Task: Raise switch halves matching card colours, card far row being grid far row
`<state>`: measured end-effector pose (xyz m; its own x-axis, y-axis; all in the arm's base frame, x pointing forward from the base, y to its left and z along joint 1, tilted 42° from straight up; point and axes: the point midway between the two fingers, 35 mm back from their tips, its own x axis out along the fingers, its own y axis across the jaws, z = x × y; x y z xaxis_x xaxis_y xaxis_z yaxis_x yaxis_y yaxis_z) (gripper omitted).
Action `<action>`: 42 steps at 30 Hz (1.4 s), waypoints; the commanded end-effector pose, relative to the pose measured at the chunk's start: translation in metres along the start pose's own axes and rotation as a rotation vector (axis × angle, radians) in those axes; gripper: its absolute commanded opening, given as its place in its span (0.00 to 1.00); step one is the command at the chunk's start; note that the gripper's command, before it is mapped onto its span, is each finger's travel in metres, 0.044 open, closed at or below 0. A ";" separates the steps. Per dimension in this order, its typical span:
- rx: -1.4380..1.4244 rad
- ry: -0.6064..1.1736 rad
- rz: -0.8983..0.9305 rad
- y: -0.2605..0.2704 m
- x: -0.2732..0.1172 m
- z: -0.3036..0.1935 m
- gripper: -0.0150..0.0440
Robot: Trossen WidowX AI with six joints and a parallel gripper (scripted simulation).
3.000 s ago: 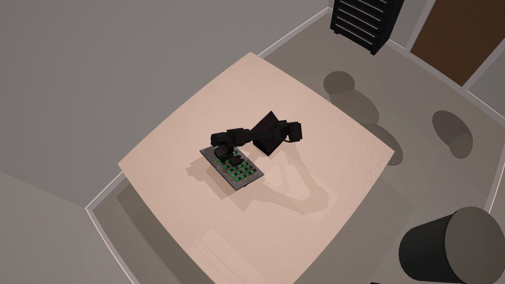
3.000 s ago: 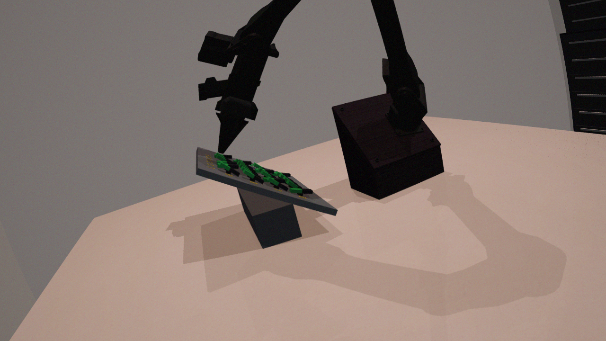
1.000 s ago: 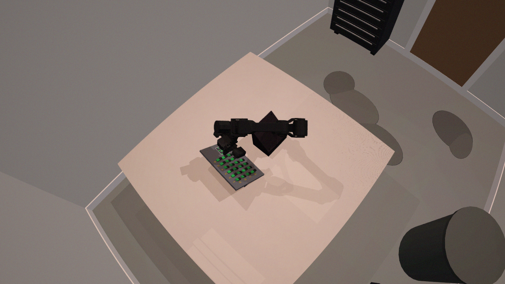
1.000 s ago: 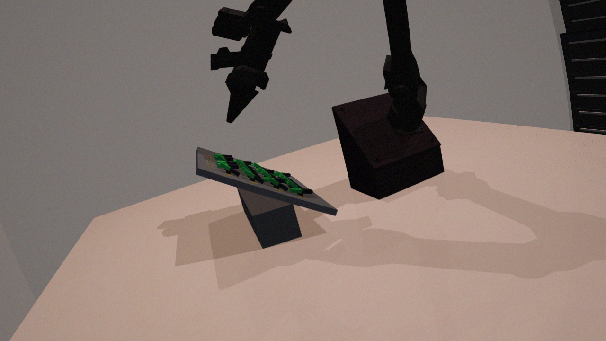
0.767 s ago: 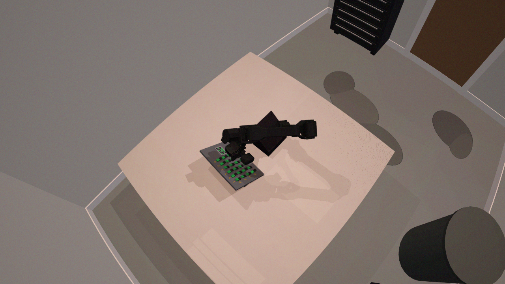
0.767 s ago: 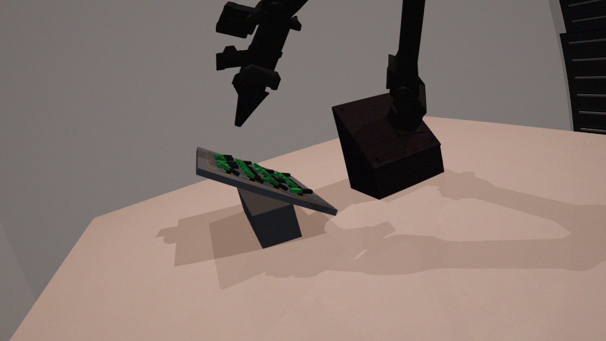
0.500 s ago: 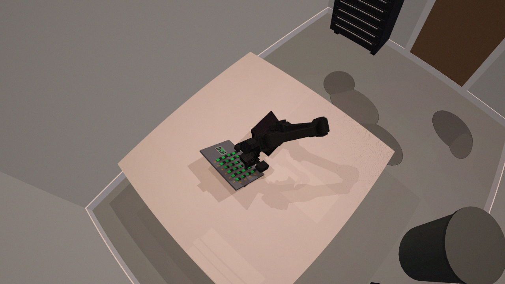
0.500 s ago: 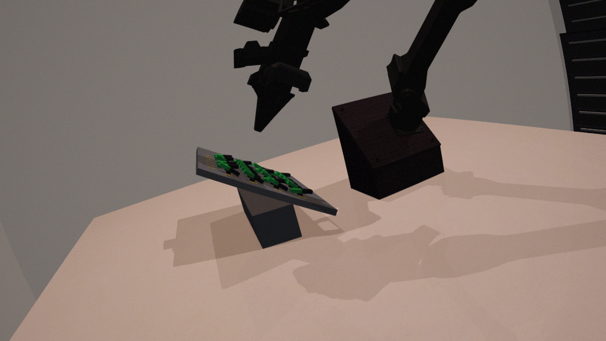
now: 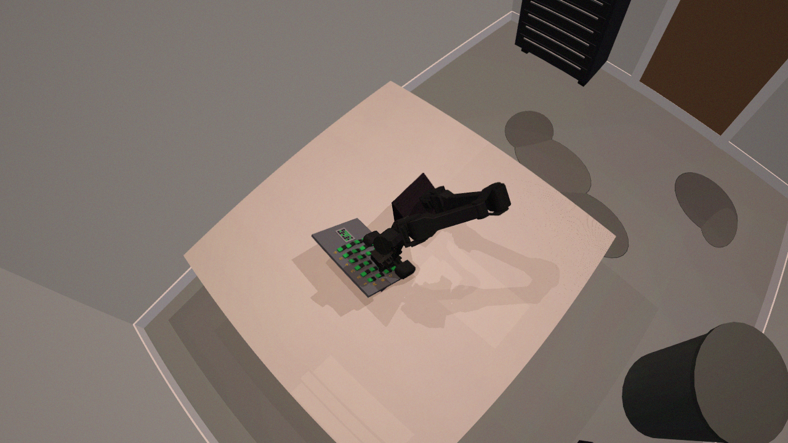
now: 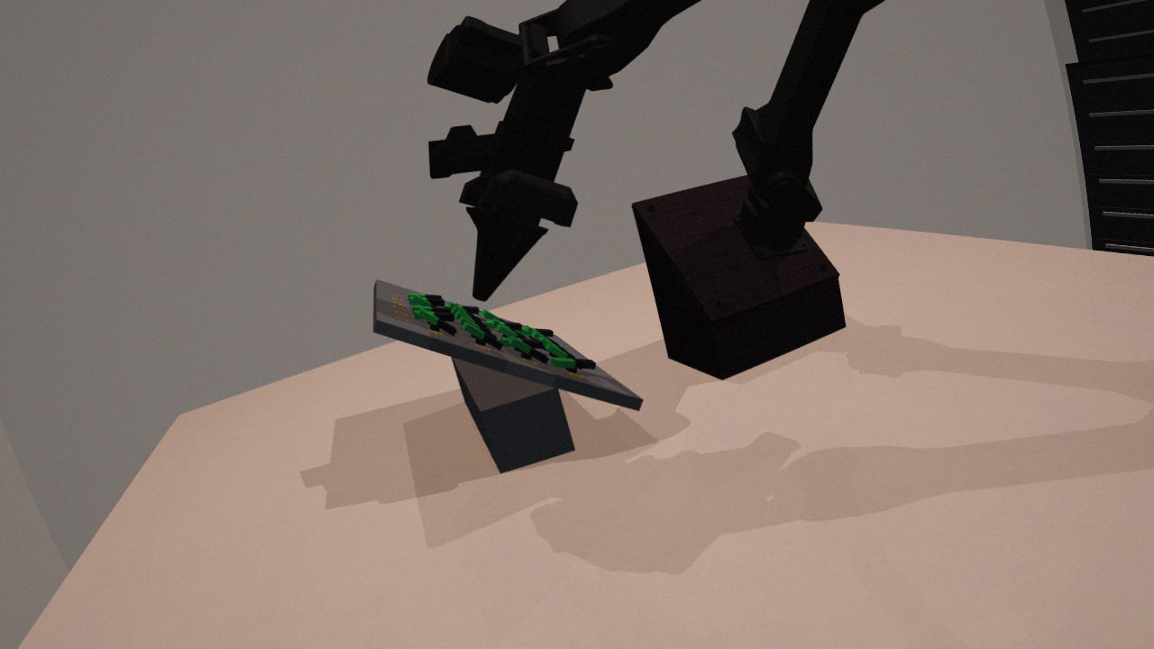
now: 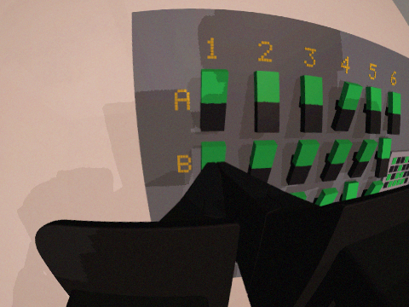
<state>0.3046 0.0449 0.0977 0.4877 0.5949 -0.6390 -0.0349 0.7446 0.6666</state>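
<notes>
Switches (image 11: 266, 101) in green and dark grey, rows lettered and columns numbered, set in a grey panel (image 10: 516, 370) tilted on a block (image 10: 516, 419) on the table (image 10: 807, 525); small card (image 9: 345, 232) at one end of the panel. Gripper (image 10: 484, 292) pressed together on nothing, tip poised just above the switches, apart from them. Dark arm base (image 10: 738, 282) nearby on the table.
</notes>
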 end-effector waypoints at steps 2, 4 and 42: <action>0.010 0.007 -0.005 -0.002 0.006 -0.003 0.25; 0.010 0.007 -0.005 -0.002 0.008 -0.002 0.25; 0.009 0.007 -0.005 -0.002 0.021 -0.002 0.25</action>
<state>0.3128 0.0571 0.0834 0.4808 0.5976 -0.6416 -0.0315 0.7430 0.6685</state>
